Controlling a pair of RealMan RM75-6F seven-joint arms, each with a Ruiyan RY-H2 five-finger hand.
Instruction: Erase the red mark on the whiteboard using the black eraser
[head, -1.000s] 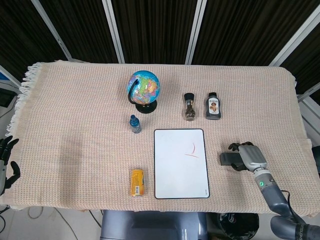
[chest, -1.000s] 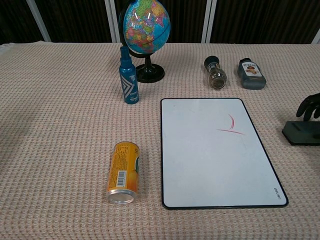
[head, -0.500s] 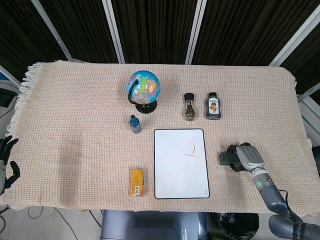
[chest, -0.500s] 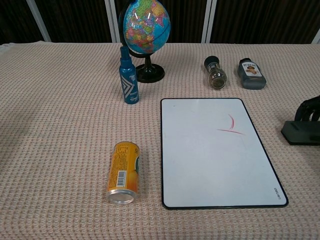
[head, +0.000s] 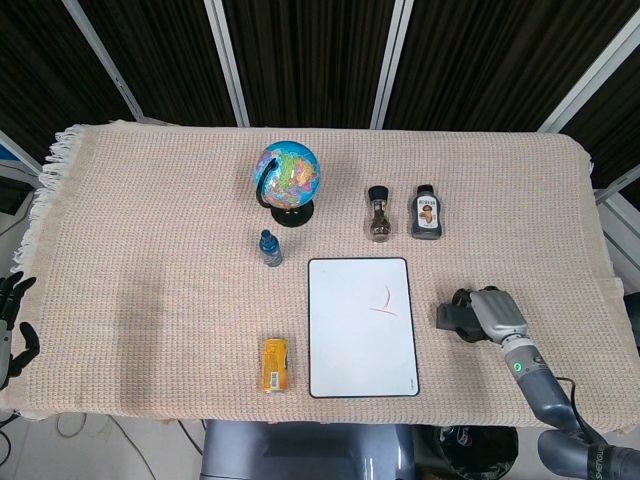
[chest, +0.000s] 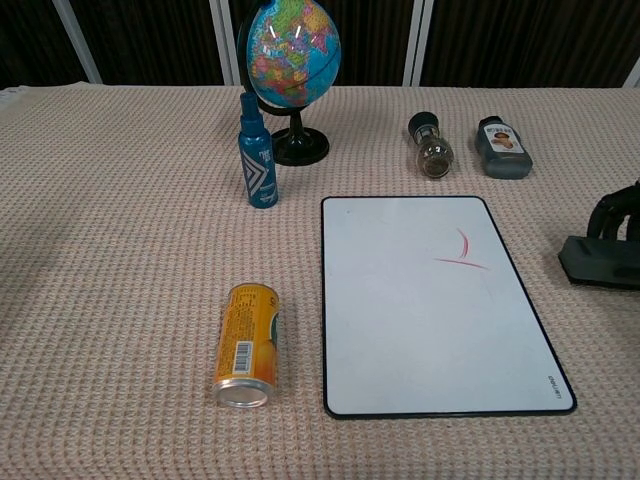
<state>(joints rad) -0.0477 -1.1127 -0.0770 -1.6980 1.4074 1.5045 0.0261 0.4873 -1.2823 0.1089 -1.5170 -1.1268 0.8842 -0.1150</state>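
Black eraser (head: 449, 317) under right robot hand (head: 493, 314), whiteboard (head: 362, 327) beside, can (head: 275, 364) left

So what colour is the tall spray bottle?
Blue, with a silvery chevron label; clearest in the chest view.

No wording can be read with certainty. The whiteboard (chest: 440, 310) carries tiny print at its near right corner, the yellow can (chest: 246, 343) left of the whiteboard shows a barcode and fine print, all too small to make out.
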